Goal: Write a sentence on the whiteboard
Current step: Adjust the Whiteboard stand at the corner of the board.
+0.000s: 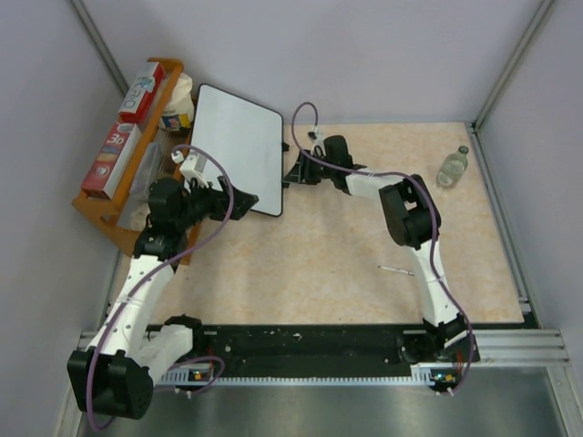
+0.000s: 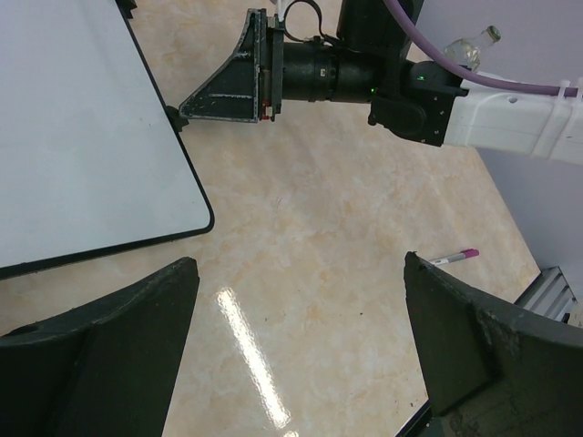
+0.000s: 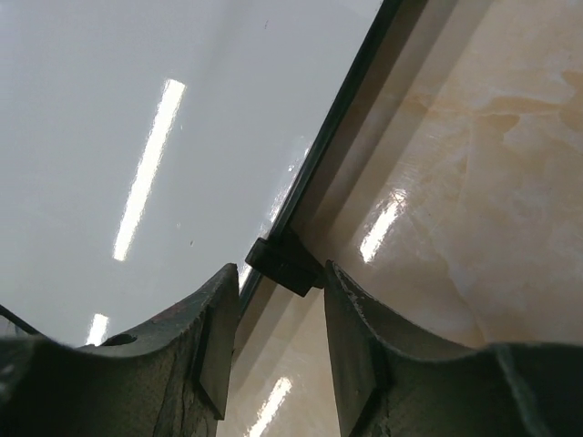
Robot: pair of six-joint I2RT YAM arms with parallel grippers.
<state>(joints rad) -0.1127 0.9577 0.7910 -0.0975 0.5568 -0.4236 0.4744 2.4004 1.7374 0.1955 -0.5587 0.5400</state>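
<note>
The whiteboard (image 1: pixel 239 150) lies at the table's back left, glossy white with a thin black frame; its face is blank and no sentence shows in any view. It also shows in the left wrist view (image 2: pixel 82 137) and the right wrist view (image 3: pixel 137 118). My right gripper (image 1: pixel 293 171) is at the board's right long edge, jaws partly open, with a small black foot (image 3: pixel 284 262) just at its tips (image 3: pixel 281 269). My left gripper (image 1: pixel 242 202) is wide open and empty (image 2: pixel 301 259) over bare table beside the board's near corner. A pink-capped marker (image 1: pixel 396 269) lies on the table, also in the left wrist view (image 2: pixel 455 257).
A wooden rack (image 1: pixel 100 214) with boxes (image 1: pixel 118 150) stands at the left, close to my left arm. A clear bottle (image 1: pixel 453 168) stands at the back right, also in the left wrist view (image 2: pixel 474 50). Grey walls enclose the table; a metal rail (image 1: pixel 510 346) runs along the near edge.
</note>
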